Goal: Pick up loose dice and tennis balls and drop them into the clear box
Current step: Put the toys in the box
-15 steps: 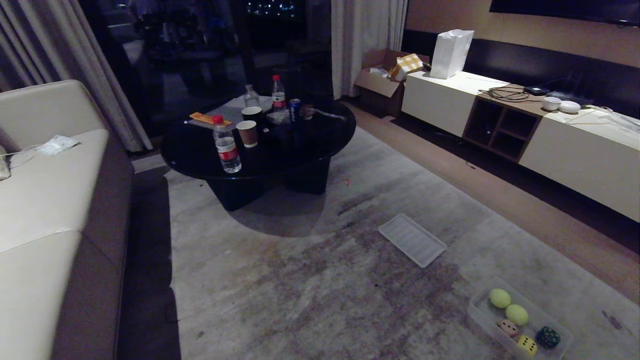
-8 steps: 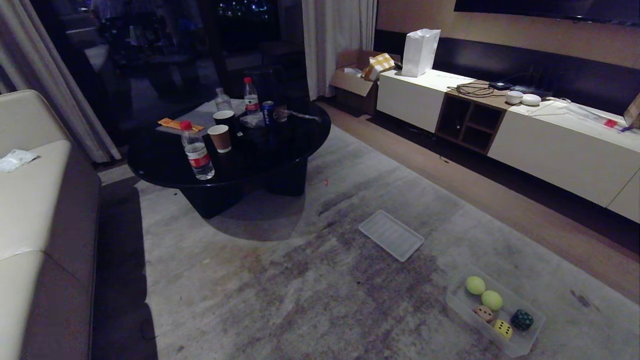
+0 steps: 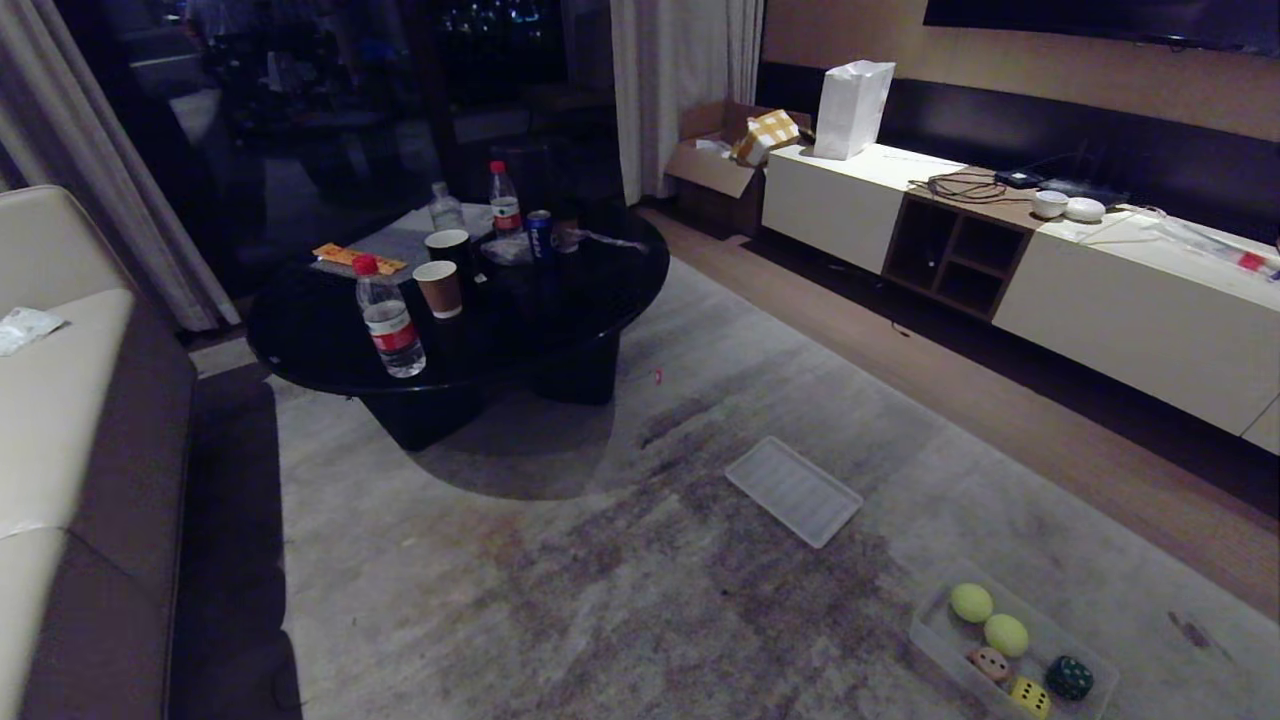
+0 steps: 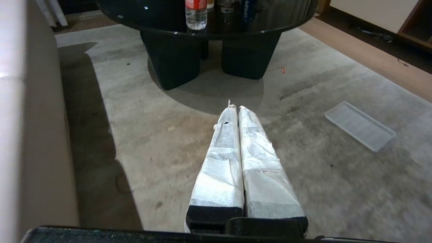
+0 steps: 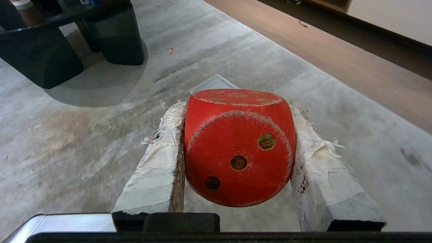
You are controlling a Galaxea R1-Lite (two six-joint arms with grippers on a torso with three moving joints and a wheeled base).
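The clear box [image 3: 926, 640] lies on the carpet at the lower right of the head view. Inside it are two tennis balls [image 3: 971, 602] [image 3: 1006, 634] and three dice: pinkish-tan [image 3: 990, 664], yellow [image 3: 1029, 696] and dark green [image 3: 1069, 677]. A red die [image 5: 238, 148] with dark pips hangs above the carpet, and my right gripper [image 5: 238, 113] is shut on its two sides. My left gripper [image 4: 235, 108] is shut with nothing in it, pointing over the carpet toward the coffee table. Neither arm shows in the head view.
A flat ribbed clear lid [image 3: 794, 490] lies on the carpet beyond the box. A black round coffee table [image 3: 590, 300] with bottles and cups stands behind, a sofa [image 3: 60, 420] on the left, and a long low cabinet [image 3: 1130, 300] past a wooden floor strip on the right.
The whole head picture has shifted, first left and then slightly back right and down, so the camera has moved. The box, lid and table keep their places relative to each other.
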